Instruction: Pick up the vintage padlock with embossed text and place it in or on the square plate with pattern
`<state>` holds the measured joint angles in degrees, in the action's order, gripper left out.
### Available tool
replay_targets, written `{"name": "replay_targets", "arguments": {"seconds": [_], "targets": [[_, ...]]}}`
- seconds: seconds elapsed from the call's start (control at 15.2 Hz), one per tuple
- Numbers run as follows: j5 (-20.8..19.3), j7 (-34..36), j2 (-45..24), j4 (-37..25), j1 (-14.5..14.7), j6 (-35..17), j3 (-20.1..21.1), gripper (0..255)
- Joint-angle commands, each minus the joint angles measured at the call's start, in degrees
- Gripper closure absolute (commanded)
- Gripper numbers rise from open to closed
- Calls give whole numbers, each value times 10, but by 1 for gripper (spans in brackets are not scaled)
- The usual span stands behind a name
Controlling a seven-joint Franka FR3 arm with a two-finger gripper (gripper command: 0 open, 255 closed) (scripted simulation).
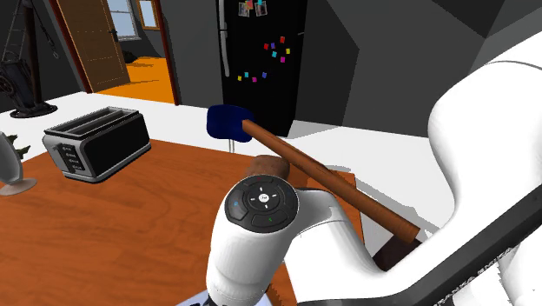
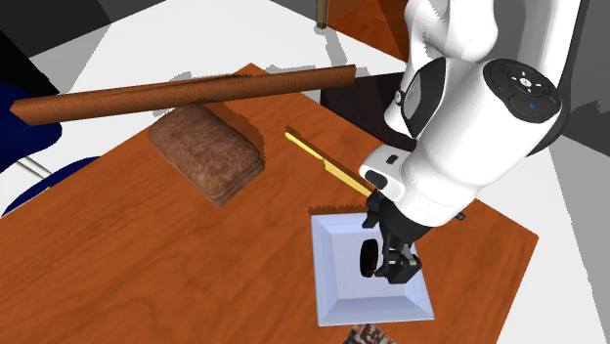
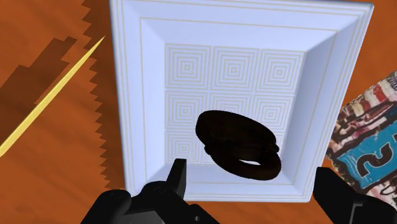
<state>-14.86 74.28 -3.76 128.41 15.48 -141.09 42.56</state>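
My gripper has its jaws apart; the dark padlock is between them, untouched, over the middle of the square plate.

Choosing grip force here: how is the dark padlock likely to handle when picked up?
The padlock looks solid and stiff, probably heavy for its size. Its rounded outline may slip between the gripper's open fingers. Pushed, it would likely slide on the smooth plate, not roll.
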Motion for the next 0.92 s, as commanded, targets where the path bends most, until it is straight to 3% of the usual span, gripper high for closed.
{"name": "replay_targets", "arguments": {"seconds": [0.0, 0.07, 0.33, 0.86], "targets": [[0, 0, 0, 0, 0, 0, 0, 0], [0, 0, 0, 0, 0, 0, 0, 0], [85, -59, 73, -11, -2, 58, 5, 0], [85, -59, 73, -11, -1, 58, 4, 0]]}}
